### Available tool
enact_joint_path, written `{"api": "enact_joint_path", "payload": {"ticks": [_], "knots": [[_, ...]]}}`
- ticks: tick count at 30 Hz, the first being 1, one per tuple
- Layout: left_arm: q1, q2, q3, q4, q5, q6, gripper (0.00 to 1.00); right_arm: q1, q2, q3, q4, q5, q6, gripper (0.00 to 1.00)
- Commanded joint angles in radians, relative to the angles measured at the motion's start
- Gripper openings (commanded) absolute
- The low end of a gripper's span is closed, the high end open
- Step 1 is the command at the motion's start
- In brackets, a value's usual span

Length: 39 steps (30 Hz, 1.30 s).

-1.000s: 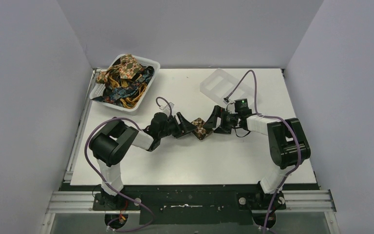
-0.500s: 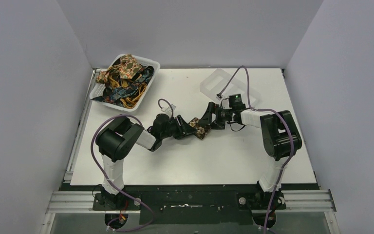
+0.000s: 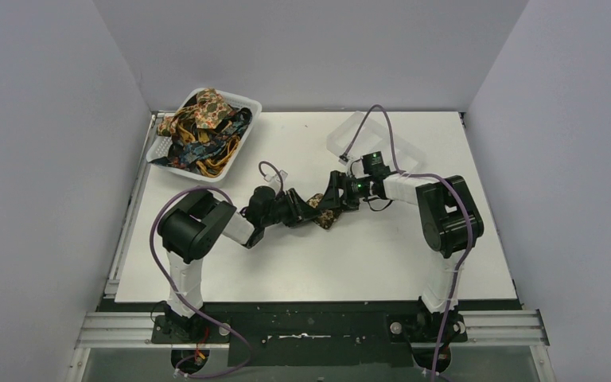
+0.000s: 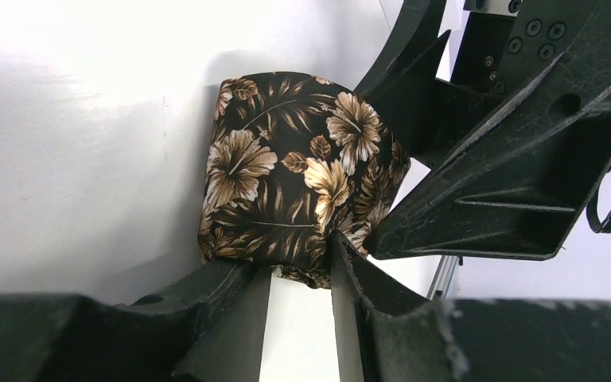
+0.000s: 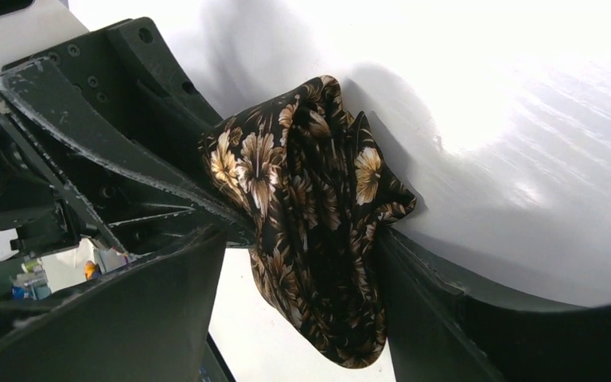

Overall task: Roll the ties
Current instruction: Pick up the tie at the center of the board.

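Fabric, dark brown with tan flowers: one tie (image 4: pixel 294 183) sits as a stubby roll in the middle of the tabletop (image 3: pixel 302 263), caught between both arms. The right end effector (image 5: pixel 302 263) straddles the roll with its fingers still open and closing, so it does not have the bundle in its grip yet. The left end effector (image 4: pixel 296 267) stands narrow, with the roll's lower edge right at its tips; whether it pinches the cloth I cannot tell.

To my eye the winding is close to done. Doing it well means tight turns: one side should hold firm while the other lets go, never both at once, or the slippery-looking cloth may spring loose. One corner bulges out in the right wrist view.

The two sets of fingers crowd together, so any twist risks a knock. At the far left a white basket (image 3: pixel 239 99) holds more ties (image 3: pixel 203 127), and a clear tray (image 3: pixel 358 131) waits behind the right arm's wrist.
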Motion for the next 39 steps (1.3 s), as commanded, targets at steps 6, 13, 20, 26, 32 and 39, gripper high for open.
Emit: {"api": "enact_joint_path", "payload": {"ticks": [6, 13, 20, 26, 32, 39], "knots": [[0.008, 0.018, -0.075, 0.181, 0.017, -0.014, 0.25, 0.035, 0.017, -0.018, 0.064, -0.055, 0.029, 0.6], [0.004, 0.012, -0.108, 0.183, -0.016, -0.019, 0.23, 0.049, 0.004, -0.06, 0.175, -0.111, 0.114, 0.49], [-0.001, 0.016, -0.136, 0.217, -0.05, -0.035, 0.19, 0.077, 0.014, -0.069, 0.172, -0.113, 0.108, 0.46], [-0.007, 0.03, -0.176, 0.285, -0.071, -0.069, 0.16, 0.103, 0.02, -0.073, 0.19, -0.095, 0.117, 0.37], [-0.006, 0.016, -0.183, 0.283, -0.078, -0.065, 0.16, 0.104, -0.008, -0.077, 0.212, -0.061, 0.155, 0.08], [-0.005, -0.045, -0.177, 0.232, -0.086, -0.046, 0.35, 0.118, -0.08, -0.077, 0.168, 0.011, 0.155, 0.0]]}}
